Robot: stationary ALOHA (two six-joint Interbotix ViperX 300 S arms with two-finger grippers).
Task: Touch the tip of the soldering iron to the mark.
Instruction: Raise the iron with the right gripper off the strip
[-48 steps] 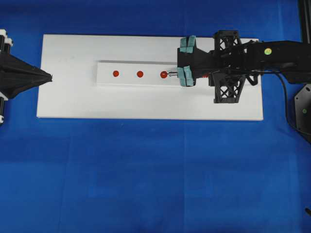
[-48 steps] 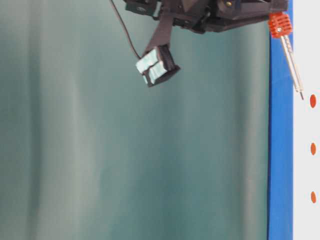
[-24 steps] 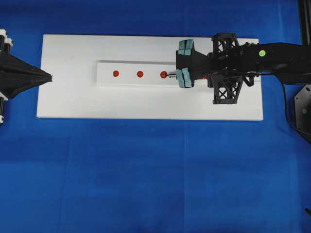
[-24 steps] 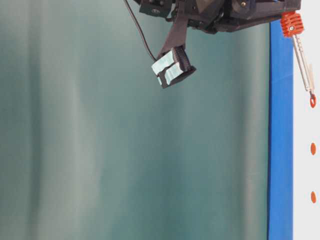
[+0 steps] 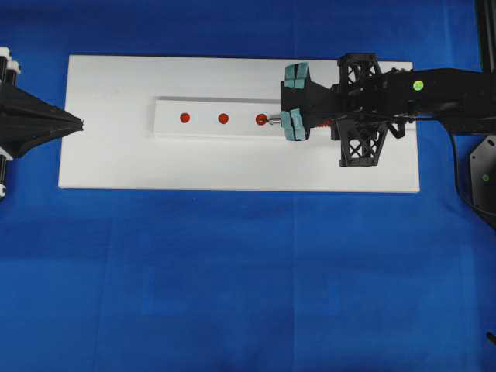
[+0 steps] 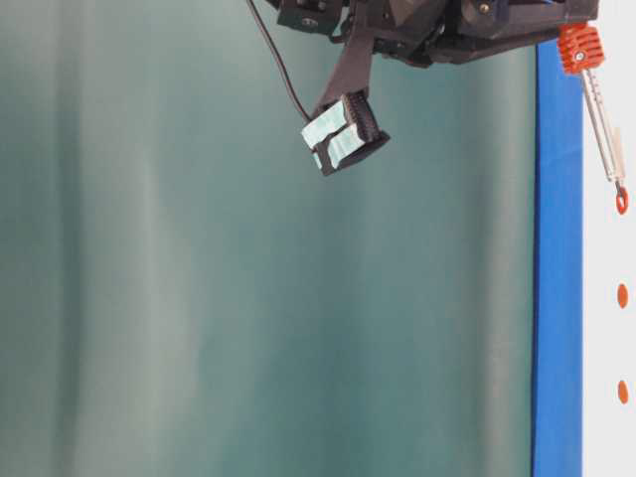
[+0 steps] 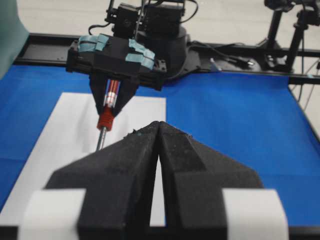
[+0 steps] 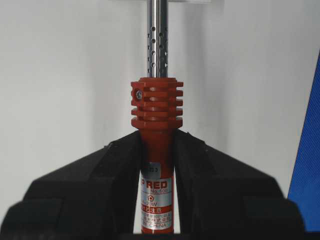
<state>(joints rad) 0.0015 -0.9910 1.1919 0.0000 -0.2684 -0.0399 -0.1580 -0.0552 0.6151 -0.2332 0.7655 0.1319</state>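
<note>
1. Resting at the far left, the left tool [image 5: 76, 122] sits clenched on nothing, its tips at the white board's [image 5: 116, 163] edge, well apart from the work.
2. Moving right, three red dots lie on a raised white strip [image 5: 167, 124]; the rightmost mark [image 5: 262, 119] is the one addressed.
3. The right tool [image 5: 294, 101] clamps the soldering iron [image 8: 156, 150] by its red handle, shaft angled down, tip [image 6: 621, 197] at that mark: the touching step looks reached.
4. Next calls for a slight confirming press or a lift; judging contact is hard, though the table-level view shows the mark whole, since the wrist view cuts off the tip.
</note>
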